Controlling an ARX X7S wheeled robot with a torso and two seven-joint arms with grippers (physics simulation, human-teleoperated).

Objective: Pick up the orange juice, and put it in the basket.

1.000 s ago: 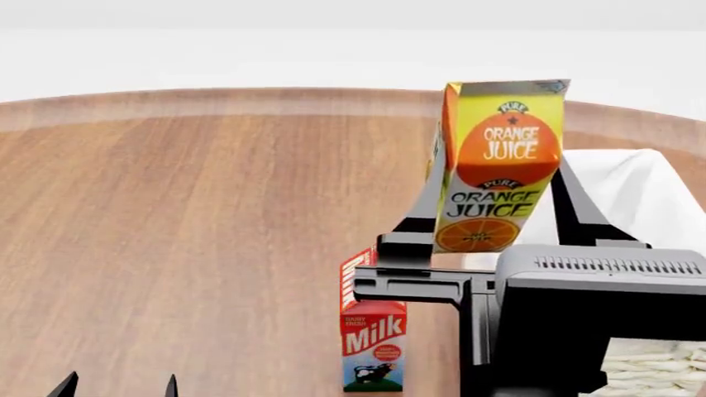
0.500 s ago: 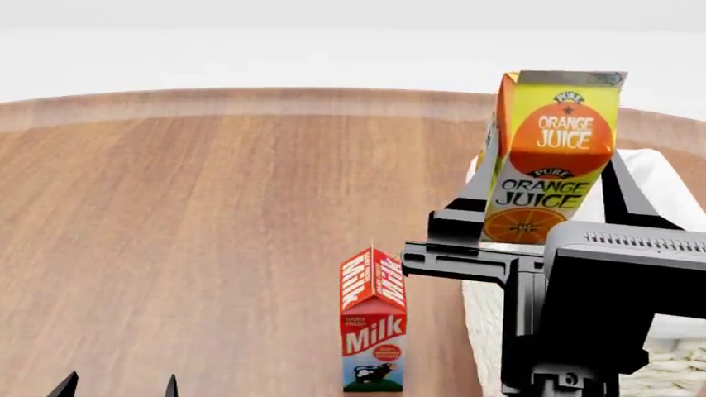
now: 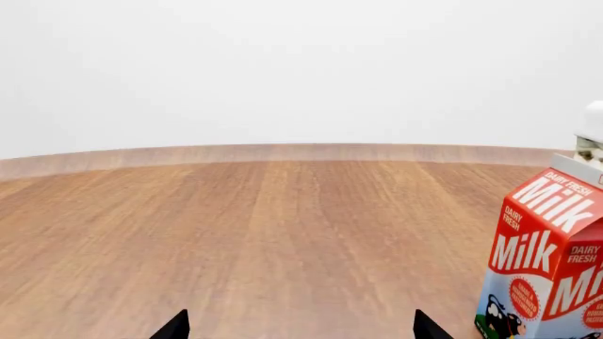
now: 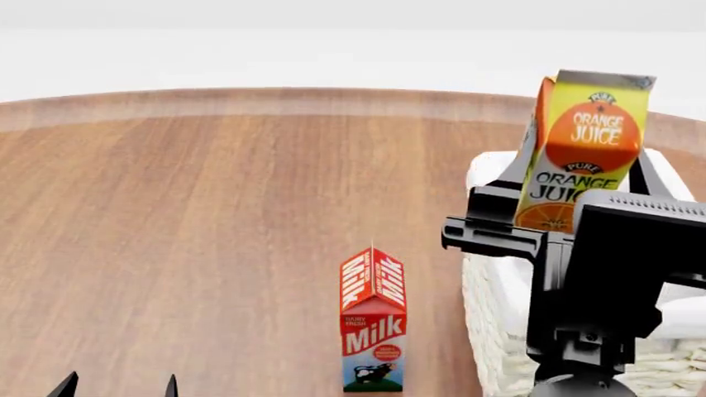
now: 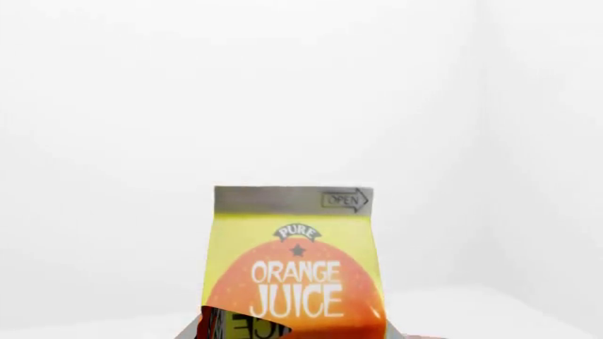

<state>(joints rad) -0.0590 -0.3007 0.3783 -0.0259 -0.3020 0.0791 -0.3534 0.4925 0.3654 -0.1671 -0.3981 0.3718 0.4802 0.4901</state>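
The orange juice [image 4: 584,153] now hangs in the air above the basket [image 4: 491,289], held by the right claw [image 4: 579,198]. One second ago the carton was beside the basket, over the bare worktop [image 4: 198,231] and almost above the Milk carton [image 4: 373,331]. Half a second ago it was over the near-left corner of the basket. Now its lower part is over the white liner, inside the rim as far as the head view shows. So the transport is nearly finished, and I judge that only the lowering and the release are left.

The right claw pinches the orange juice from both sides: one black finger shows at each side of the carton in the head view. The carton leans a little, its top away from the Milk carton, and this lean is greater than in the earlier pictures. In the right wrist view the orange juice [image 5: 294,265] fills the lower middle, with its top seam level, but the basket is not seen there.

The Milk carton stands upright on the worktop just beside the basket, and it has not moved since the earlier pictures. The left claw [image 3: 296,326] rests low, well apart from the basket on the Milk carton's far side; its two tips are spread with nothing between them, as before.
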